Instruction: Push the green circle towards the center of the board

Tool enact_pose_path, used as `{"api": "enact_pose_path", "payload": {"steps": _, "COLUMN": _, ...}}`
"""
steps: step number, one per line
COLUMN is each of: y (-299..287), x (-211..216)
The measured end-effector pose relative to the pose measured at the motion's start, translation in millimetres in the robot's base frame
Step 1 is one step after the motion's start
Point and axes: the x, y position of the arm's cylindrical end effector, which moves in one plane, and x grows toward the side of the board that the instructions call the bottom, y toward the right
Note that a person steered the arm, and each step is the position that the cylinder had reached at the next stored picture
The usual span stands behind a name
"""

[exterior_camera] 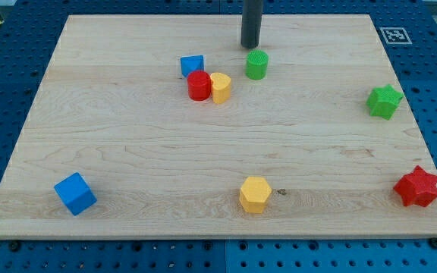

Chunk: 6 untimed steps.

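The green circle [256,65] is a small green cylinder standing near the view's top, slightly right of the board's middle line. My tip [249,45] is the lower end of the dark rod, just above and slightly left of the green circle in the view, very close to it; I cannot tell if it touches. The wooden board [127,152] fills most of the view.
Left of the green circle are a red cylinder [199,86], a yellow block [220,88] touching it, and a small blue block [192,66]. A green star [384,101] and a red star [416,187] are at the right. A yellow hexagon [255,195] and a blue cube [75,193] are near the bottom.
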Motion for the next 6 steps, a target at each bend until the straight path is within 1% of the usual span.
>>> {"api": "enact_pose_path", "payload": {"steps": 1, "y": 47.8, "x": -10.7}}
{"api": "enact_pose_path", "payload": {"steps": 2, "y": 55.2, "x": 45.3}}
{"api": "enact_pose_path", "payload": {"steps": 3, "y": 16.9, "x": 63.7}}
{"api": "enact_pose_path", "payload": {"steps": 4, "y": -30.5, "x": 63.7}}
{"api": "enact_pose_path", "payload": {"steps": 5, "y": -38.4, "x": 45.5}}
{"api": "enact_pose_path", "payload": {"steps": 6, "y": -4.0, "x": 21.8}}
